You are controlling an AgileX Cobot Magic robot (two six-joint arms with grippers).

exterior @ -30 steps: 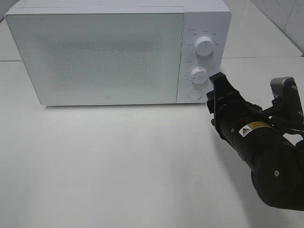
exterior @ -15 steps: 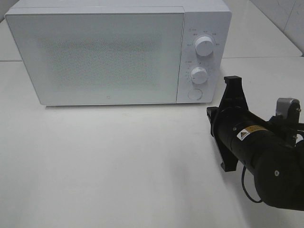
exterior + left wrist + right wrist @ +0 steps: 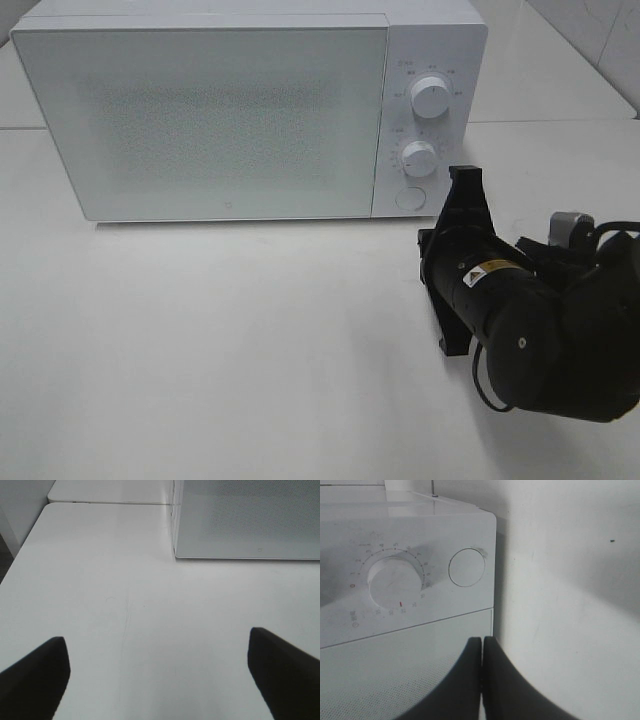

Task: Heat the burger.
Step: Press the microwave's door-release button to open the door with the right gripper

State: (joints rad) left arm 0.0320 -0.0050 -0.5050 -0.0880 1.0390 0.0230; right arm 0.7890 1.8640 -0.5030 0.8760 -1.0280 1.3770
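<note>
Tool on your right arm (image 3: 482, 647) has its fingers pressed flat together with nothing between them. It hangs toward the table's right edge, pointing at the lower front corner of the microwave (image 3: 220, 120), close to the round button (image 3: 408, 198). Your left tool (image 3: 156, 637) stands wide, holding nothing, over bare table (image 3: 250, 340) near the left edge. The table is glossy white, a seam crosses it at the microwave, and pale tiles (image 3: 600, 40) rise past the far right corner. Only the right wrist view shows the lower dial (image 3: 395, 582) with its tick marks and red line. Only the left wrist view shows the table's left edge and the dark strip (image 3: 3, 562) beyond it. The burger shows in no view. The microwave's frosted door is shut, so you cannot tell where it lies.
</note>
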